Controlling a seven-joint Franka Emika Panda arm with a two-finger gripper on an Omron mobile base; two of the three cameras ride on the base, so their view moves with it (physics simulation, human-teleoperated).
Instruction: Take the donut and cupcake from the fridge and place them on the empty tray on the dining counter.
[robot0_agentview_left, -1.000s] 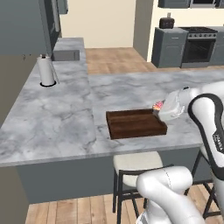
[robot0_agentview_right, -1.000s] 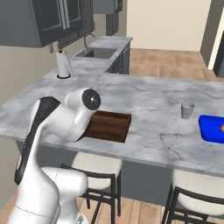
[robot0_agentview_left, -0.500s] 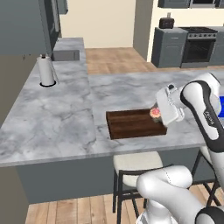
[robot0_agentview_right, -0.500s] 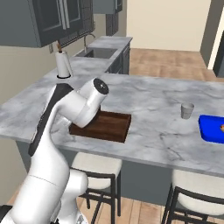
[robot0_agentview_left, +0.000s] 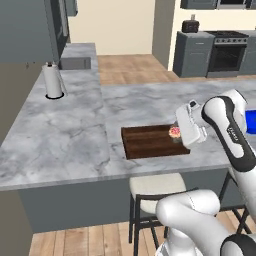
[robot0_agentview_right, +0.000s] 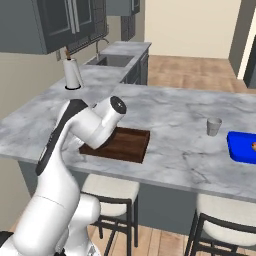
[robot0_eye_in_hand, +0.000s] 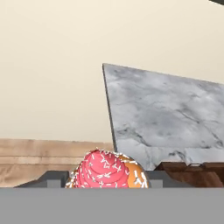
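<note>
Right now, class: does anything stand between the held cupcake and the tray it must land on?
Nothing visible does. The gripper holds the cupcake in the air just short of the tray on the dining counter, and the wood there looks bare.

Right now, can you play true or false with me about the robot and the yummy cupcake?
1. The gripper is holding the cupcake. True.
2. The cupcake has blue frosting. False: it is pink-red with pale sprinkles.
3. The cupcake is still short of the tray, on the robot's side of it. True.
4. The tray is on the floor. False: it lies on the dining counter.
5. A paper towel roll stands upright on the counter. True.
6. The small grey cup stands on the tray. False: it stands apart on the marble, nearer the blue container.
</note>
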